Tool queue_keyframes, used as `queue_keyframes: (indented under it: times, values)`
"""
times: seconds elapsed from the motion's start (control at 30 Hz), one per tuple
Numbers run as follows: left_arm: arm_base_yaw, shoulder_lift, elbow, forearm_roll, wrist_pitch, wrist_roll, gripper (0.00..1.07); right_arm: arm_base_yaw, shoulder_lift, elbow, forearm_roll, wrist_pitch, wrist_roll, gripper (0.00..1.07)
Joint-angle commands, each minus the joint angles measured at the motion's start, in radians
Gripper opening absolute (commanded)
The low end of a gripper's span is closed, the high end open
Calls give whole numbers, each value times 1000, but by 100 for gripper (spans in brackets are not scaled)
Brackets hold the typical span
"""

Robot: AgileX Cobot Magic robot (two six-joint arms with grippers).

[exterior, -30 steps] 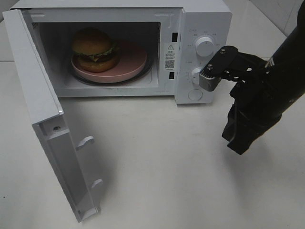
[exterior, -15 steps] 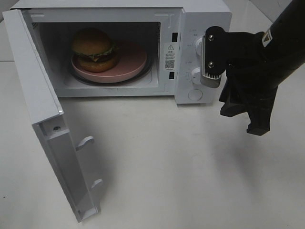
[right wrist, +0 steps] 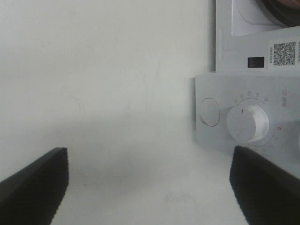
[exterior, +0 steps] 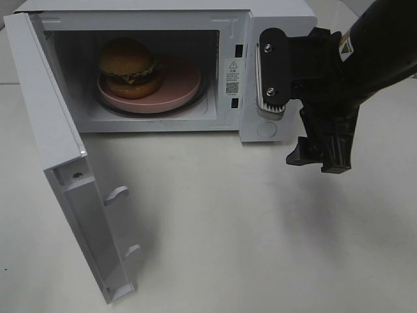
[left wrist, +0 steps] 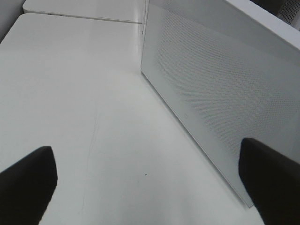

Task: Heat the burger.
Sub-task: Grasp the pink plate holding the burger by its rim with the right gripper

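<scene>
left gripper (left wrist: 147,183) apart | right gripper (right wrist: 150,187) apart | burger (exterior: 129,65) in microwave (exterior: 287,16) (door (exterior: 58,163) open)

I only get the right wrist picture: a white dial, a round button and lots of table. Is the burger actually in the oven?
Observer: Yes. The burger sits on a pink plate inside the microwave.
Operator: Is the door closed on it?
Observer: No. The door stands wide open, swung out on the left of the high view.
Operator: What is the other arm up to?
Observer: The left pincer is open and holds nothing. It hangs over the table, beside what looks like the door's dotted outer face.
</scene>
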Motion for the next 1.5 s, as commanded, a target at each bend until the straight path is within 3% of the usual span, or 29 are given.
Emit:
queue_keyframes:
  times: [0.03,0.73,1.5]
  values:
    - [4,-20,6,-9,-5,-7,98,2,-3,-5,-9,-21,-39,93]
    - [4,-20,6,-9,-5,-7,98,19,74,-17,0,-171,-182,89]
    - [4,-20,6,-9,-5,-7,98,95,365,-326,-4,-197,-182,86]
